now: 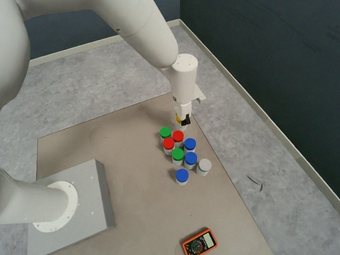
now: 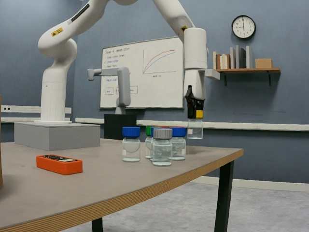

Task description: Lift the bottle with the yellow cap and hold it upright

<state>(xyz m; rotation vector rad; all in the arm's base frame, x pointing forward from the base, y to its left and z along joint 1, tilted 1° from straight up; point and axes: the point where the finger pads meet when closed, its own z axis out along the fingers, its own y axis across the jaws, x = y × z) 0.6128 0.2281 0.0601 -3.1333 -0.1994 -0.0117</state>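
My gripper (image 2: 195,112) is shut on the yellow cap of a clear glass bottle (image 2: 195,128). The bottle hangs upright below the fingers, its base well above the table top. In the overhead view the gripper (image 1: 183,119) and the yellow-capped bottle (image 1: 180,124) sit at the far end of the bottle cluster, near the table's right edge. The other bottles stand upright on the table: two green-capped (image 1: 165,133), two red-capped (image 1: 177,136), three blue-capped (image 1: 189,144) and one grey-capped (image 1: 204,166).
An orange multimeter (image 1: 200,242) lies near the table's front edge. The robot's grey base block (image 1: 68,205) stands at the left. The table's right edge (image 2: 224,157) is close to the lifted bottle.
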